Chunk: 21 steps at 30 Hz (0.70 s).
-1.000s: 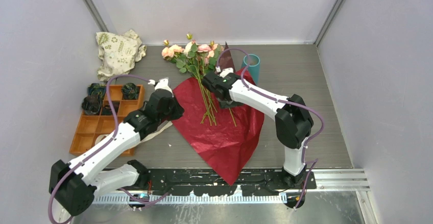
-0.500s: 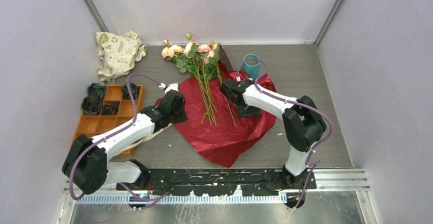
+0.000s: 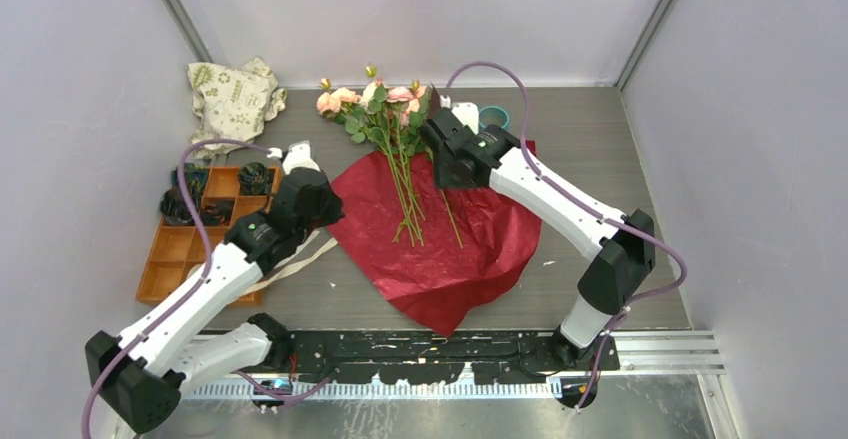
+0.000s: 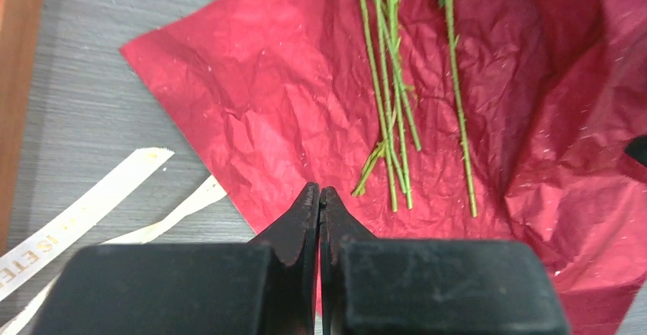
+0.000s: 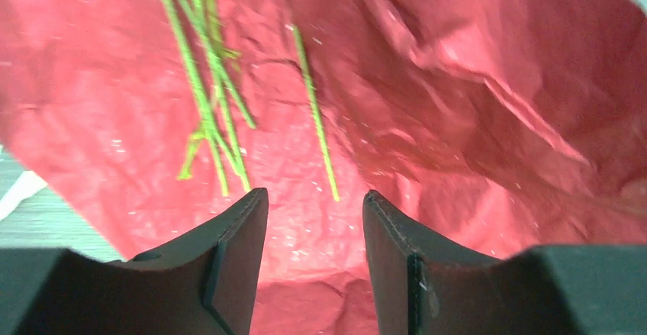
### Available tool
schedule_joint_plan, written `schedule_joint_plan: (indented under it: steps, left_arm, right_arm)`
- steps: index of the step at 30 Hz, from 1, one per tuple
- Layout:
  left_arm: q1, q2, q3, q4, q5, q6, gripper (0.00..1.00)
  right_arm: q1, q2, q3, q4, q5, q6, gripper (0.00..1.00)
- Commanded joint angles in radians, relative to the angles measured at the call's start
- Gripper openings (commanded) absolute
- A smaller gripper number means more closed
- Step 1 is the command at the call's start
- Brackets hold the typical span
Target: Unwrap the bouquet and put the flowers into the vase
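The flowers (image 3: 385, 109) lie on the opened dark red wrapping paper (image 3: 440, 249), heads toward the back wall and green stems (image 4: 389, 121) pointing at me. My left gripper (image 4: 320, 191) is shut on nothing, its tips over the paper's left edge (image 3: 335, 214). Hovering over the paper just right of the stems is my right gripper (image 5: 315, 205), open and empty (image 3: 450, 174); one stem end (image 5: 317, 133) lies just ahead of it. The teal vase (image 3: 494, 114) stands behind the right arm, mostly hidden. The cream ribbon (image 4: 84, 209) lies loose on the table left of the paper.
An orange compartment tray (image 3: 175, 249) with dark rosettes sits at the left. A white cloth bag with green print (image 3: 232, 104) lies at the back left. Walls close in on both sides.
The right arm pulled the paper's raised right flap down flat, then let go and rose back toward the flower heads, in front of the vase. The left arm shifted slightly left.
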Motion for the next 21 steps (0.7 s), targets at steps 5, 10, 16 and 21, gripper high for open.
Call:
schedule_joint_plan:
  steps: [5, 10, 16, 21]
  left_arm:
    - [0.007, -0.06, 0.057, -0.075, -0.078, 0.027, 0.02]
    - [0.008, -0.046, 0.059, -0.072, -0.08, 0.035, 0.02]
    - [0.008, -0.043, 0.058, -0.066, -0.079, 0.051, 0.02]
    - [0.009, -0.045, 0.053, -0.061, -0.087, 0.061, 0.02]
  right_arm:
    - [0.037, 0.261, 0.305, -0.006, -0.106, -0.124, 0.5]
    - [0.037, 0.481, 0.551, -0.08, -0.099, -0.182, 0.5]
    - [0.013, 0.722, 0.816, -0.183, 0.053, -0.227, 0.55]
    - [-0.047, 0.79, 0.84, -0.168, 0.105, -0.235, 0.56]
